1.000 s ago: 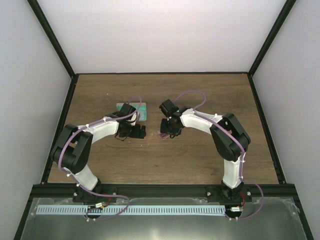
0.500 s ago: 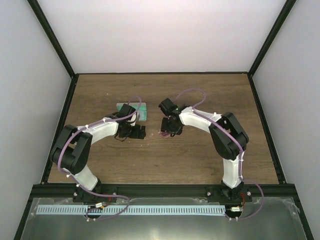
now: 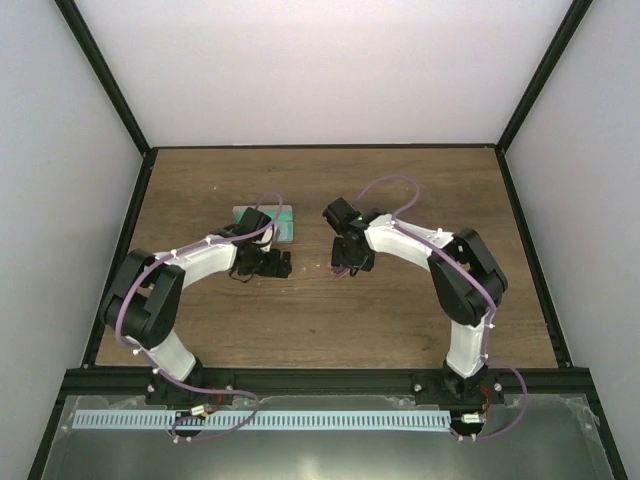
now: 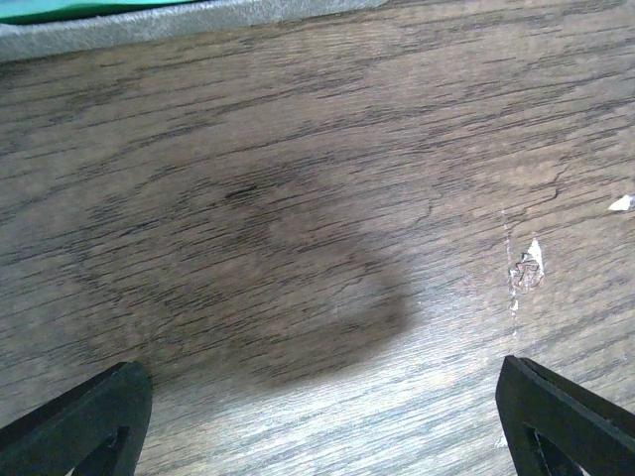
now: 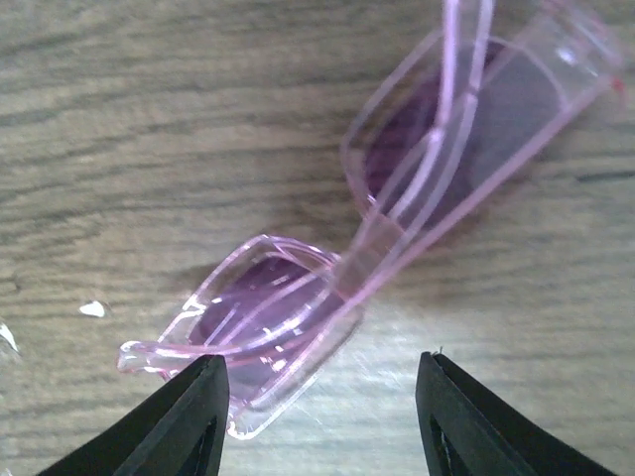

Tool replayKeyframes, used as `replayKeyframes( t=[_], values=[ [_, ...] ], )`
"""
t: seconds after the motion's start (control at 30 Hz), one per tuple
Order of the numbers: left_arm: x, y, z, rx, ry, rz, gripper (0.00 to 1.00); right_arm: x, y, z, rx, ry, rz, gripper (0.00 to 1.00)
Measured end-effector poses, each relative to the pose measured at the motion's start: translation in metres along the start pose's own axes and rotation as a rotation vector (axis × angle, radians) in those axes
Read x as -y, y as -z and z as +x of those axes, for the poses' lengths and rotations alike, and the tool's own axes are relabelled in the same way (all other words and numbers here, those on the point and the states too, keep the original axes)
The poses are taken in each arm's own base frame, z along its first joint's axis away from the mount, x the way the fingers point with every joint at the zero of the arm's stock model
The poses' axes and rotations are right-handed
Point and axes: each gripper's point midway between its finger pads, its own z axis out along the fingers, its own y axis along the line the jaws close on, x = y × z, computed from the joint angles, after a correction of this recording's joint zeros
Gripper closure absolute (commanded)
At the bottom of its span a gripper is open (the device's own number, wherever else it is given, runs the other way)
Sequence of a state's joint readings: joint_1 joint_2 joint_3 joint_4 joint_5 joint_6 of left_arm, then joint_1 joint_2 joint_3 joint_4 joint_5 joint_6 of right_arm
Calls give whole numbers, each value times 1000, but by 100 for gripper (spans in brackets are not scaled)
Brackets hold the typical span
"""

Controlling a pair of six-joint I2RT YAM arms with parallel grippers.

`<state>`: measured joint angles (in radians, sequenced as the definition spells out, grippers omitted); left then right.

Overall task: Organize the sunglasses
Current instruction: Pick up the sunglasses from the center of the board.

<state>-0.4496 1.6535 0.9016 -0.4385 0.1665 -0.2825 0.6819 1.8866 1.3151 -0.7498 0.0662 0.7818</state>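
Pink-tinted thin-framed sunglasses (image 5: pixel 362 243) run off the right wrist view's top edge, blurred there; the grey green-lined rectangular case (image 4: pixel 198 20) is mostly cropped.

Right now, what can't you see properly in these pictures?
Sunglasses: top view, mostly hidden under the right gripper; right wrist view, far lens blurred, temples cut by the top edge.
Case: top view, left arm covers part; left wrist view, only a strip at the top edge, so its contents can't be told.

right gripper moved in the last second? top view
Yes. The right gripper has shifted slightly to the right and toward the table's near edge, widening its gap from the grey case, which has not moved.
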Motion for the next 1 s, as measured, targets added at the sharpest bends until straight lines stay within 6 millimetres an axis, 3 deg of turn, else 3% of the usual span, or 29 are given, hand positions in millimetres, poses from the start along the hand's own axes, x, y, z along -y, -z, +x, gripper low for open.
replayKeyframes(
  t=[0.2, 0.47, 0.7, 1.0],
  values=[
    [0, 0, 0, 1, 0, 1, 3, 14, 17, 10, 13, -5, 0, 46],
    [1, -1, -2, 7, -2, 5, 3, 3, 31, -3, 54, -22, -34, 45],
    [1, -1, -2, 7, -4, 4, 3, -5, 9, -14, 39, -57, -13, 58],
    [0, -1, -2, 8, -4, 3, 3, 3, 3, -12, 33, -120, 28, 57]
  ],
)
